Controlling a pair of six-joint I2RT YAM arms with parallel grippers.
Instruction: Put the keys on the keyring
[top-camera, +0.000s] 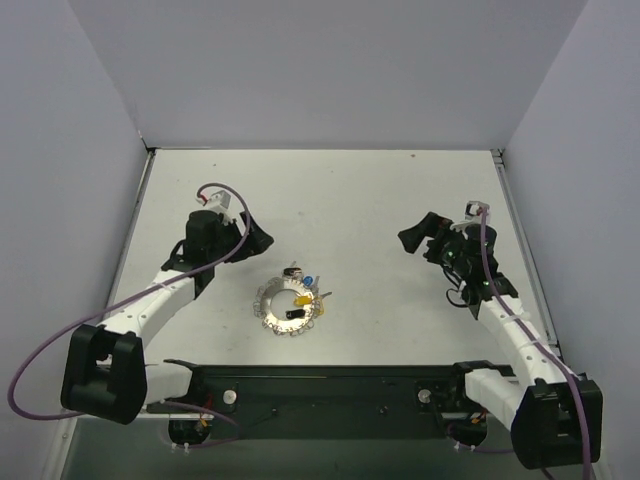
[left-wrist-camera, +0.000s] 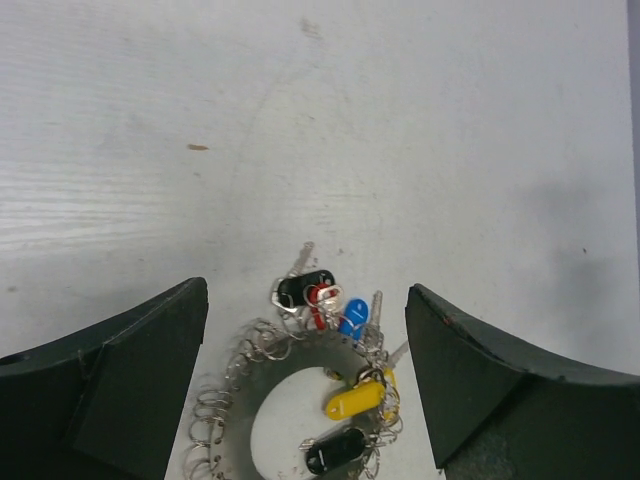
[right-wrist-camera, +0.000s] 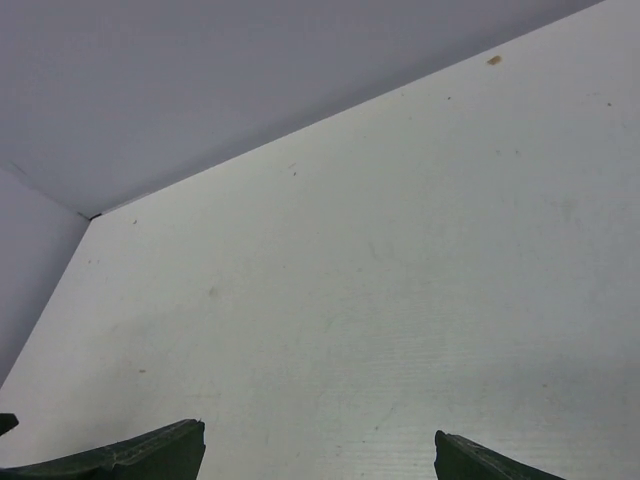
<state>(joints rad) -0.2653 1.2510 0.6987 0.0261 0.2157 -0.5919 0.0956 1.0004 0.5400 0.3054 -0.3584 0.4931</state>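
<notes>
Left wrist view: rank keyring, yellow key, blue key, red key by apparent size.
1. keyring, cropped by the frame yet largest
2. yellow key
3. blue key and red key: alike, red partly hidden; not ranked

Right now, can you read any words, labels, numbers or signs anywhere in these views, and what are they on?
No legible text in any view.
Plastic heads of the keys at the keyring may carry faint marks, but these are too small and blurred to read.

keyring (left-wrist-camera: 238, 405) | flat, toothed silver | keys (left-wrist-camera: 352, 400) along its rim (yellow, blue, red, black)
</notes>
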